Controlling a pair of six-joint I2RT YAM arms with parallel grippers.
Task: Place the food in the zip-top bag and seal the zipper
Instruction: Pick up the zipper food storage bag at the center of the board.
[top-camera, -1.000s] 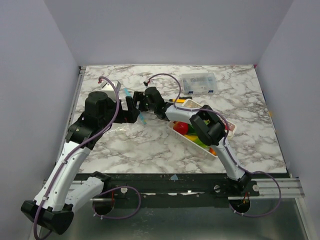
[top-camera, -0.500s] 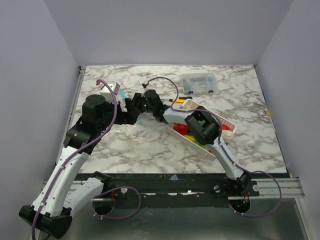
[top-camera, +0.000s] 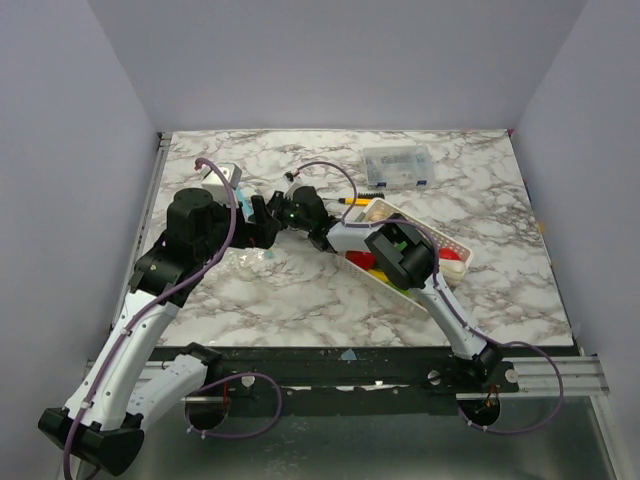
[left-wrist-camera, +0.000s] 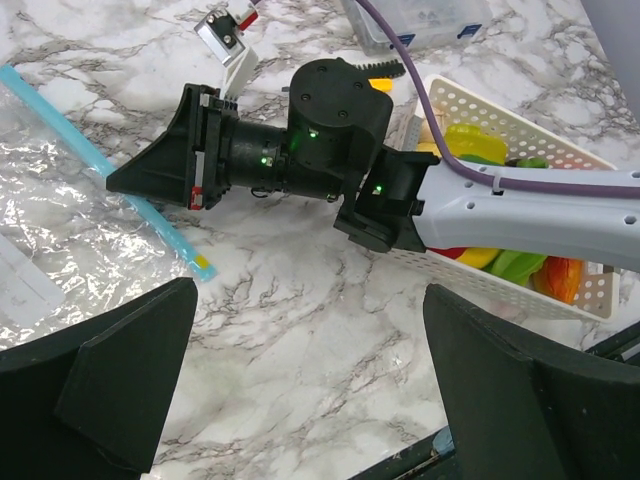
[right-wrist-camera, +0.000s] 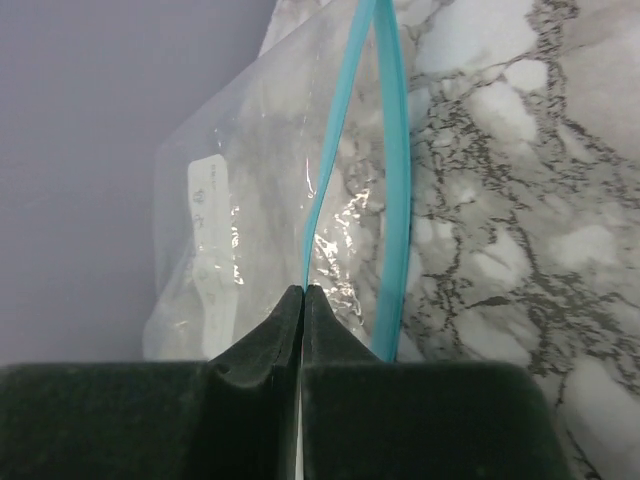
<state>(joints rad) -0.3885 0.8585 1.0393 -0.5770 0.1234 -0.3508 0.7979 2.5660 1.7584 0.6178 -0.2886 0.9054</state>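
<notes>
Over on the left side of the table (top-camera: 300, 300), the zip-top bag (left-wrist-camera: 50, 220) is lying flat and looking empty, with its far side sitting close to the table's left edge. Its zipper (left-wrist-camera: 60, 125) is running diagonally across the marble, and the mouth is gaping a little, the two blue lips parting in the right wrist view. Hovering high above the table, the left gripper (left-wrist-camera: 310, 290) is spreading its fingers wide and holding nothing. Moving right, the right gripper (right-wrist-camera: 303, 292) is pressing its fingers together on one lip of the zipper, pinching it right at the tips. Further right, all the food (left-wrist-camera: 478, 140) I can see is sitting in the white basket (left-wrist-camera: 450, 100) beside the right forearm. So I am judging the job barely begun: the mouth is being opened, every piece is waiting to go in, and the sealing is yet to come. Room is looking tight where the two wrists are meeting nose to nose. Open marble is lying toward the near edge and the far right, and the clear lidded box (top-camera: 397, 166) is sitting well back.
</notes>
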